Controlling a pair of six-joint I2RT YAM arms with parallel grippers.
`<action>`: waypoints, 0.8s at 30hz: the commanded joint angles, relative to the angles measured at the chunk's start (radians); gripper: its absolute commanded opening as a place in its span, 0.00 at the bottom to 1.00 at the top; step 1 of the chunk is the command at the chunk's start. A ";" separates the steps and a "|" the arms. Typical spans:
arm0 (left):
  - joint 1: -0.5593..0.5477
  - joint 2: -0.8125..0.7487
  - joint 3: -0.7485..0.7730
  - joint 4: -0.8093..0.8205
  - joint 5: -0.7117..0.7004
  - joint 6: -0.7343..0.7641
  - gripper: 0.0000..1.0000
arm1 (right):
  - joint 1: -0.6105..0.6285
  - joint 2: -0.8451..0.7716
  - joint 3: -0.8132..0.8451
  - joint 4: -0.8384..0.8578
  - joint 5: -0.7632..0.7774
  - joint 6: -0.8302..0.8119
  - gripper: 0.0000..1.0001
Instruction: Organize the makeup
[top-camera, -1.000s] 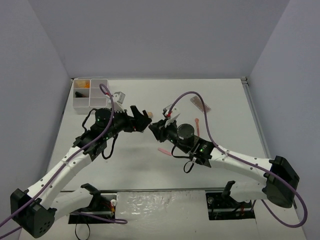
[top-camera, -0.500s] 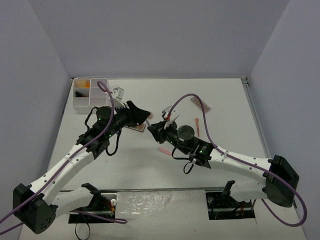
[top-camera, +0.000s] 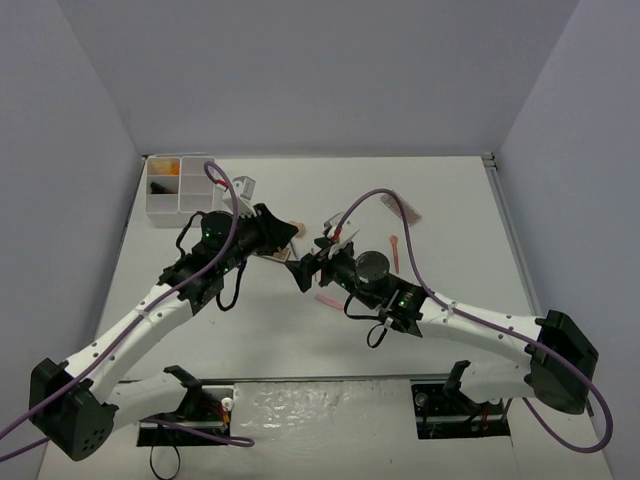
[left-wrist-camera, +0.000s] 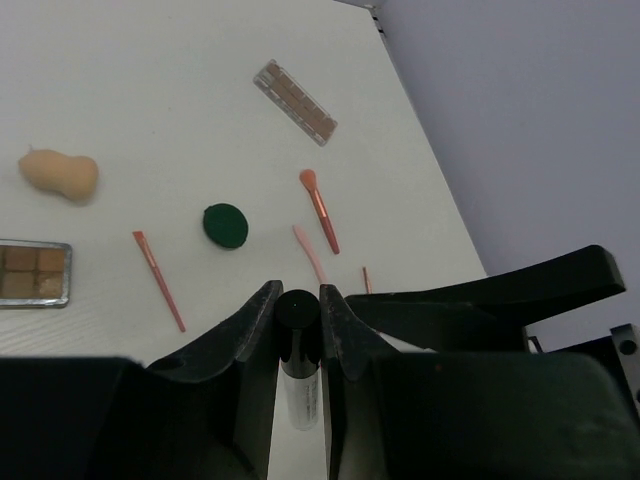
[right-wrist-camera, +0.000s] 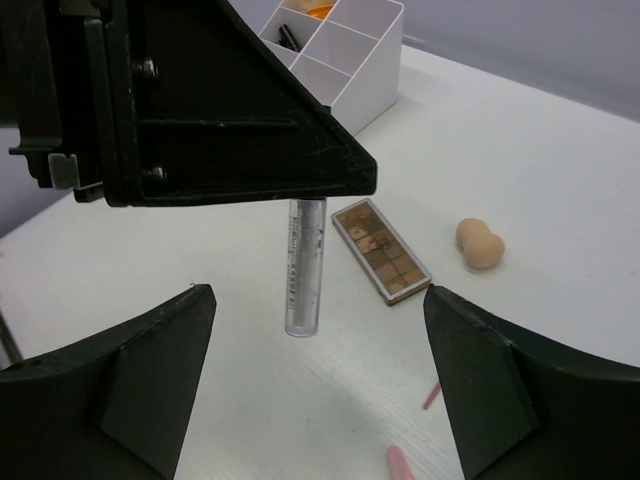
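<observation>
Far left, back corner of the table (top-camera: 300, 330): white box (top-camera: 170, 195) with open compartments. Something orange in one, dark pieces in another. Probably the destination for the rest.

Just right of the box: left gripper (left-wrist-camera: 298, 300), clenched on a clear tube (right-wrist-camera: 303, 265). Grips at the black cap end, a finger pressed to each side. Hangs the tube straight down, lower end well clear of the table; no contact. Upright hold likely chosen so the tube can drop end-first into a compartment, or be passed across.

Next right: right gripper (right-wrist-camera: 317, 305), released, jaws spread wide. Holds nothing, touches nothing. Sits high, facing the hanging tube, one finger off to each side and well apart from it. Reads as waiting to take the tube, or simply standing clear.

Loose on the table beyond, as seen from the left wrist:
- brown palette (left-wrist-camera: 33, 272) lying flat
- beige sponge (left-wrist-camera: 58, 173) near it
- thin orange-red pencil (left-wrist-camera: 158, 280)
- dark-green compact (left-wrist-camera: 225, 225)
- second palette (left-wrist-camera: 295, 102), far side, set at an angle
- small brush (left-wrist-camera: 320, 208), pink stick just beside it

All scattered and apart from one another, none in the box; most of the sorting not yet done.
</observation>
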 joint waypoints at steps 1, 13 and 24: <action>0.000 -0.037 0.100 -0.021 -0.168 0.140 0.00 | 0.001 -0.029 0.018 0.032 0.058 -0.036 0.90; 0.493 0.152 0.170 0.142 -0.368 0.283 0.00 | -0.103 -0.170 -0.112 -0.132 0.123 -0.054 1.00; 0.741 0.607 0.473 0.339 -0.376 0.287 0.00 | -0.168 -0.242 -0.243 -0.089 0.086 -0.036 1.00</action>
